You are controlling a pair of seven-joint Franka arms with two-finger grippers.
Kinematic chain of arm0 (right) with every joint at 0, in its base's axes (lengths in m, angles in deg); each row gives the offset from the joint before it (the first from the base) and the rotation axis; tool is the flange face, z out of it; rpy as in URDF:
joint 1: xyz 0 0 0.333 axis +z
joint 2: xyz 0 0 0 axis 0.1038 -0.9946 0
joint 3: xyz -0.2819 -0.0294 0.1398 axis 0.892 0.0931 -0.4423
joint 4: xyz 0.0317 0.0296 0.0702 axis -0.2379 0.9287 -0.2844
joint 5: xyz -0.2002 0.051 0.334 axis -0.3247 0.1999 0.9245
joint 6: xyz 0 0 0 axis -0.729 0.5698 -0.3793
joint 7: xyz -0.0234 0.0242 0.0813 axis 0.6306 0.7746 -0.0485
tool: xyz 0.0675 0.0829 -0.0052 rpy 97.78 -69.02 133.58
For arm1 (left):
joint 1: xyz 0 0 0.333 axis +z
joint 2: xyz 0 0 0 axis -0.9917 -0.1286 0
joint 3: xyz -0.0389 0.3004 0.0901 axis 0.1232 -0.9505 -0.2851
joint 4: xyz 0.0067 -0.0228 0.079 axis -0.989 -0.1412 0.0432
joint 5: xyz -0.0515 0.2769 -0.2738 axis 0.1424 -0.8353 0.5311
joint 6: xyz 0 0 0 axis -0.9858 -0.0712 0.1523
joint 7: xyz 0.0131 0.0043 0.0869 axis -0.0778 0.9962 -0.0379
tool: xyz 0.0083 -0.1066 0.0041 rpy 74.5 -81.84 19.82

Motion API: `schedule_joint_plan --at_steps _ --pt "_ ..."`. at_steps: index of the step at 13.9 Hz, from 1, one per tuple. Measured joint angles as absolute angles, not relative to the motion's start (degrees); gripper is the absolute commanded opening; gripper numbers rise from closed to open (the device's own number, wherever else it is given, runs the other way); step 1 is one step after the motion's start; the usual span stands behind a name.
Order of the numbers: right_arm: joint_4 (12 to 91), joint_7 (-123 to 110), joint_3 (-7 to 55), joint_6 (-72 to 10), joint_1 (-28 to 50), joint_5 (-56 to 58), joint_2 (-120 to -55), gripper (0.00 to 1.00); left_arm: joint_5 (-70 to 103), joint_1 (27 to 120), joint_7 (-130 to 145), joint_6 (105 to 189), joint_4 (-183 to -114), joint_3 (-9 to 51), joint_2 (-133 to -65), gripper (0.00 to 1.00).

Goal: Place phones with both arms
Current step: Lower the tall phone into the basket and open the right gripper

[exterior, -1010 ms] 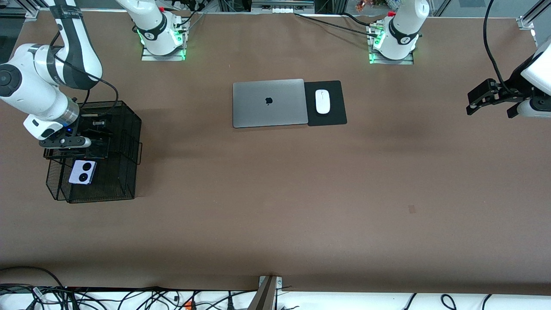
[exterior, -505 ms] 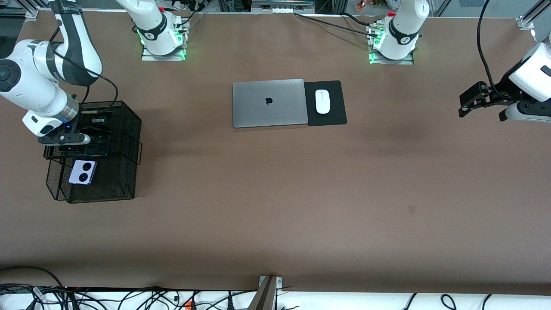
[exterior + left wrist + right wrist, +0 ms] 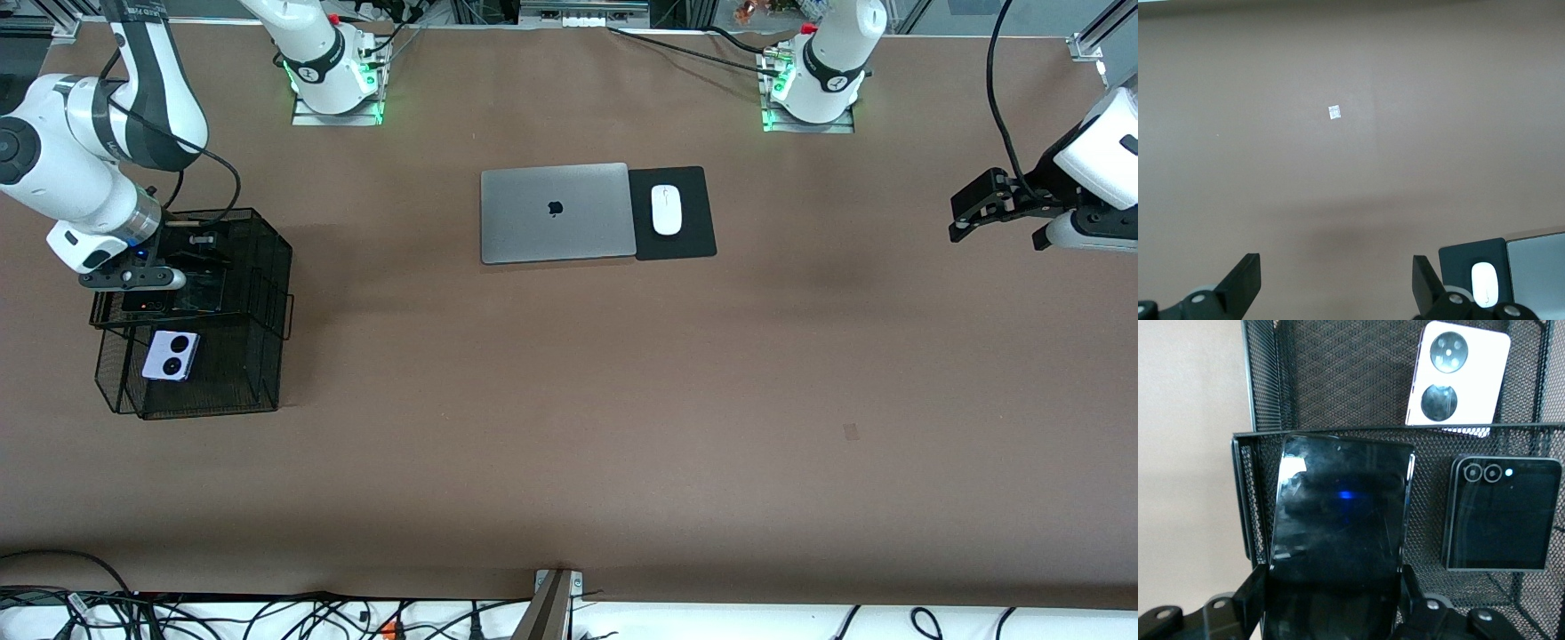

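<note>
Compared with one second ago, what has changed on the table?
The left gripper, open, moved slightly toward the laptop, over bare table. The right gripper, shut on the long black phone, shifted slightly over the black mesh tray. The lilac-white phone, laptop and mouse stayed put.

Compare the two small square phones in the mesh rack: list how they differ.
The lilac-white phone is pale with two large black circles; the black folded phone is dark with two small lenses at one corner. The lilac-white phone lies in the lower tier, nearer the front camera; the black folded phone sits on the upper shelf. Both are small, square and ungripped.
</note>
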State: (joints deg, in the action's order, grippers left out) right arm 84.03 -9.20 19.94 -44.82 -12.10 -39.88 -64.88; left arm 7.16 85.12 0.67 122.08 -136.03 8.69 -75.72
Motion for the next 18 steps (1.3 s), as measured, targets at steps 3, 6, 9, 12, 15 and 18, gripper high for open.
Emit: schedule_joint_plan --at_steps 3,6,9,12,15,18 --pt "85.0 -9.2 19.9 -44.9 -12.5 -39.9 -64.9 0.23 7.2 85.3 0.7 122.1 -136.0 8.6 -75.7 1.00" --pt "85.3 -9.2 19.9 -45.5 -12.6 -39.9 -65.0 0.24 7.2 85.3 0.7 121.9 -136.0 8.6 -75.7 1.00" --pt "85.5 -9.2 19.9 -46.3 -12.7 -39.9 -65.9 0.33 7.2 85.4 0.7 121.1 -136.0 8.5 -75.7 1.00" --pt "85.5 -9.2 20.0 -47.0 -12.9 -39.9 -67.3 0.63 7.2 85.4 0.7 121.0 -136.0 8.3 -75.7 1.00" --pt "85.5 -9.2 20.0 -47.3 -12.9 -39.9 -67.7 0.99 7.2 85.4 0.7 121.0 -136.0 8.2 -75.7 1.00" --pt "85.1 -9.1 20.0 -47.3 -13.0 -39.9 -67.6 1.00 7.2 85.4 0.7 121.0 -136.0 8.2 -75.7 1.00"
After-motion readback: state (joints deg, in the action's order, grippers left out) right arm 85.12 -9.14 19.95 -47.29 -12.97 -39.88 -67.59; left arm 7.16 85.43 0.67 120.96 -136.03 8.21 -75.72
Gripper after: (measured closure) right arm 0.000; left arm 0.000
